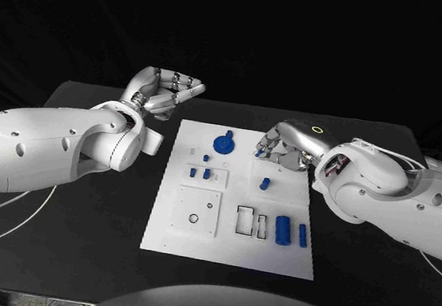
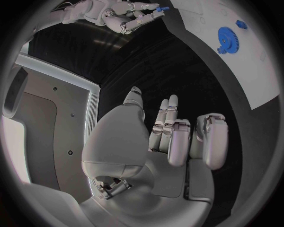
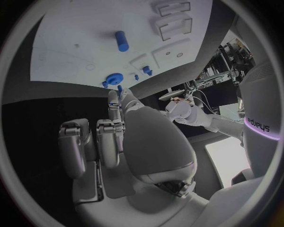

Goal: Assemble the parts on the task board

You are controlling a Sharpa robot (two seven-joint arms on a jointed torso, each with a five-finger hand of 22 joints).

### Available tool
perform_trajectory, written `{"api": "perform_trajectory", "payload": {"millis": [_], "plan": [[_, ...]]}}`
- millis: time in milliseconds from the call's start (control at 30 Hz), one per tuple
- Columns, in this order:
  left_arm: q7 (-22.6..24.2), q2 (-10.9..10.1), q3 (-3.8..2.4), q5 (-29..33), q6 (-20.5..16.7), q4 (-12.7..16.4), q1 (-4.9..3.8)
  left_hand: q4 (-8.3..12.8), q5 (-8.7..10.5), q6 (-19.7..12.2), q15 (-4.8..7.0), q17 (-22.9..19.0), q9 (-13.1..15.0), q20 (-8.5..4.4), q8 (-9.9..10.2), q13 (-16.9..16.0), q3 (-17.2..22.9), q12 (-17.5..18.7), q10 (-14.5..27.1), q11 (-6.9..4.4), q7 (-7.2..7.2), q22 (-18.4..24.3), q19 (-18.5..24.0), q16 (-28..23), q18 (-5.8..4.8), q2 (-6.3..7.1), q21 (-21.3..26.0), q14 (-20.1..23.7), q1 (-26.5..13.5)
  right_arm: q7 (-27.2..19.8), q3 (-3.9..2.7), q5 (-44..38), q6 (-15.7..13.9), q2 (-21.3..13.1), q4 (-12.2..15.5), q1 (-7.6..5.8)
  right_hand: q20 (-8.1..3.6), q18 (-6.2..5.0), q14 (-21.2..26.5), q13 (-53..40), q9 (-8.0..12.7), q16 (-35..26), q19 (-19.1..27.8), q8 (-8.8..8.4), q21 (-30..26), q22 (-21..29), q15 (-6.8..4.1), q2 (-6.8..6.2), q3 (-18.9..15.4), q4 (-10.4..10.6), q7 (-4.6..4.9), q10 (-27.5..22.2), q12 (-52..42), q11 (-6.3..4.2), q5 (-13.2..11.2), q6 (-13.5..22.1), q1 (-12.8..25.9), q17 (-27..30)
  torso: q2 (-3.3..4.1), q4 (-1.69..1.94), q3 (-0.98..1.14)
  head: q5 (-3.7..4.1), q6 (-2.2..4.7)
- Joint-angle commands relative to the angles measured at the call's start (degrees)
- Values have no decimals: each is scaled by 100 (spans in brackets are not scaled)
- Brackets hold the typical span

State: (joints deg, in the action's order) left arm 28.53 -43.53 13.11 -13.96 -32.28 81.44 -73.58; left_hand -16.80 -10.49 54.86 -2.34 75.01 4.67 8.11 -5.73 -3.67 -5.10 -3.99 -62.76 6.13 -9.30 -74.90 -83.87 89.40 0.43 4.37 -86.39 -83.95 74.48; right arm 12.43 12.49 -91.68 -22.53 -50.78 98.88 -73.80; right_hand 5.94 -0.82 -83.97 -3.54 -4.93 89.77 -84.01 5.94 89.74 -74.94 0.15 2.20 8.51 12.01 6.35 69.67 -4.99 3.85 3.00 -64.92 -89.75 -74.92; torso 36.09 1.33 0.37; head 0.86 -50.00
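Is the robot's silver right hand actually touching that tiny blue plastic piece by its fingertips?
Touching. The left wrist view shows the silver right hand pinching the tiny blue piece between its fingertips.

the flat rectangular task board (image 1: 274, 253) was plain white, the small plastic parts (image 1: 282, 230) on it bright blue, the matte table (image 1: 74, 248) black, the many-fingered hands (image 1: 166, 91) silver.
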Motion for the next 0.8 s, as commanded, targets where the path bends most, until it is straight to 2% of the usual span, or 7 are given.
{"api": "perform_trajectory", "payload": {"millis": [33, 133, 333, 433, 600, 800], "plan": [[56, 55, -3, 21, 79, -53, 4, -1, -21, 19, 0, 1299, -3, 25, 32, -5, 32, -12, -46, 5, -8, -1374, -304, -32, 62, -66, 37, -525, -1, -274, -1, -44, 166, 126, 75, -2, 54, 82, -603, 9, -20, 23, -599, -1, 26, -1506, 31, -47, 42, -5, 18, 23, 41, 13, 29, -17, -19, -1508, -10, 11, -8, -72, 0], [54, 86, -1, 21, 88, -99, 7, 0, -22, 9, -1, 1297, -6, 25, 39, -3, 32, -4, -32, 8, -11, -1372, -301, -33, 63, -75, 41, -524, 7, -344, -1, -45, 246, 265, 132, 10, 59, 82, -603, 9, -19, 23, -599, -6, 26, -1506, 36, -51, 50, -11, 21, 21, 50, 17, 29, -13, -26, -1508, 0, -2, -5, -131, 0], [50, 138, 2, 21, 104, -173, 11, 0, -22, 8, -1, 1297, -6, 25, 40, -2, 32, -3, -30, 9, -11, -1372, -300, -33, 63, -76, 41, -524, 7, -477, -1, -38, 417, 474, 238, 50, 66, 82, -603, 9, -18, 23, -599, -11, 26, -1506, 43, -54, 62, -19, 27, 22, 62, 22, 30, -11, -34, -1508, 1, 22, -8, -181, 0], [47, 151, 3, 21, 105, -188, 11, 0, -22, 8, -1, 1297, -6, 25, 40, -2, 32, -3, -30, 9, -11, -1372, -300, -33, 63, -76, 41, -524, 7, -512, -1, -38, 543, 561, 256, 103, 71, 82, -603, 9, -17, 23, -599, -17, 26, -1506, 47, -58, 68, -21, 32, 20, 70, 27, 30, -7, -35, -1508, 3, 17, -15, -203, 0], [47, 151, 3, 21, 104, -182, 11, 1, -22, -1, -4, 1298, -9, 26, 46, 0, 31, 3, -18, 12, -15, -1374, -304, -33, 61, -81, 36, -524, 13, -531, 0, -53, 734, 717, 163, 272, 80, 82, -603, 10, -14, 23, -599, -28, 26, -1506, 56, -62, 78, -23, 42, 13, 87, 37, 32, 4, -34, -1508, 5, 5, -14, -251, 0], [48, 149, 2, 21, 102, -177, 11, 4, -22, -7, -5, 1295, -10, 26, 51, 0, 33, 7, -10, 14, -17, -1373, -303, -34, 62, -89, 38, -523, 28, -512, 1, -104, 926, 850, 32, 446, 92, 82, -603, 10, -10, 23, -599, -42, 26, -1506, 68, -66, 95, -28, 57, 6, 106, 51, 33, 15, -36, -1508, 7, 6, -6, -242, 0]]}}
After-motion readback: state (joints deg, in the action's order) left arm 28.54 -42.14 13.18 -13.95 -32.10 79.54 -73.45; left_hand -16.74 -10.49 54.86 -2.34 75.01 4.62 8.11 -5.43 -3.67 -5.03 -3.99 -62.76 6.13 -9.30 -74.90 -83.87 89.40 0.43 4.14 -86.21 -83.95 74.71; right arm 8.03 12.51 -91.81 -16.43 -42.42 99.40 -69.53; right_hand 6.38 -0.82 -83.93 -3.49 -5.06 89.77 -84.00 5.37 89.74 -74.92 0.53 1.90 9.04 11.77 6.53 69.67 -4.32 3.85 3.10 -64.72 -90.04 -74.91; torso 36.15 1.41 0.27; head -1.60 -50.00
